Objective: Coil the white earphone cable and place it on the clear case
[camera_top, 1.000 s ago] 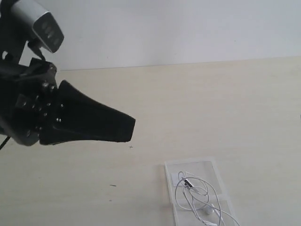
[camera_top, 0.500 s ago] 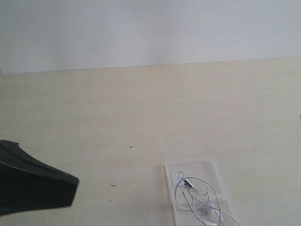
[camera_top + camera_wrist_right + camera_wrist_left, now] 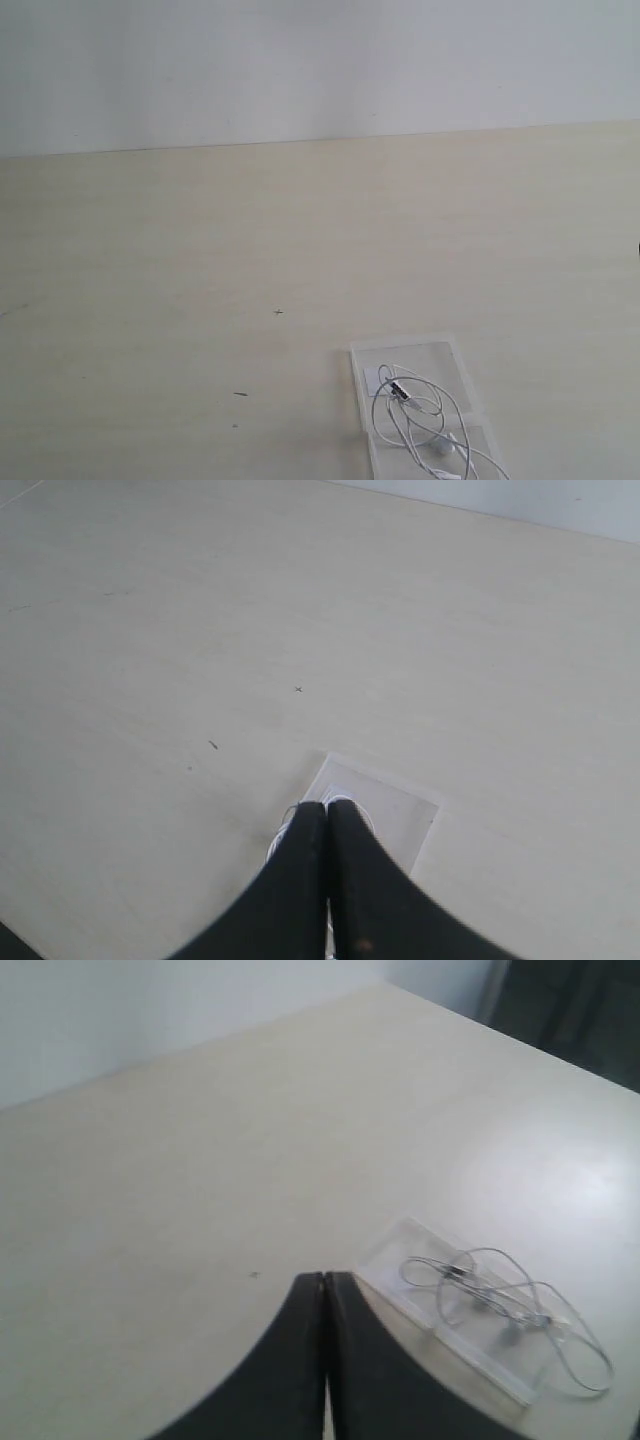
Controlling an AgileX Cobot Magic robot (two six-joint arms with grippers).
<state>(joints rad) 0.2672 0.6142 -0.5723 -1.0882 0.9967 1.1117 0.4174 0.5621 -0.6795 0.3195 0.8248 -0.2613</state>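
Observation:
The clear case (image 3: 440, 355) lies flat at the table's near right edge, partly cut off by the exterior view's border. The white earphone cable (image 3: 401, 390) rests on it in loose loops, with one strand trailing past the case's near end. Neither gripper shows in the exterior view. In the left wrist view, my left gripper (image 3: 326, 1276) is shut and empty, raised above the table beside the clear case (image 3: 395, 1250) and the cable (image 3: 462, 1274). My right gripper (image 3: 326, 805) is also shut and empty, above the clear case (image 3: 400, 815), hiding most of the cable (image 3: 345, 799).
The pale wooden table (image 3: 250, 250) runs back to a white wall (image 3: 300, 60). A few small dark specks (image 3: 240, 394) mark its surface. A dark area (image 3: 570, 1010) lies beyond the table's far corner in the left wrist view.
The left arm, which filled the left of the exterior view a second ago, swung left and has gone out of that view. The case and cable have not moved.

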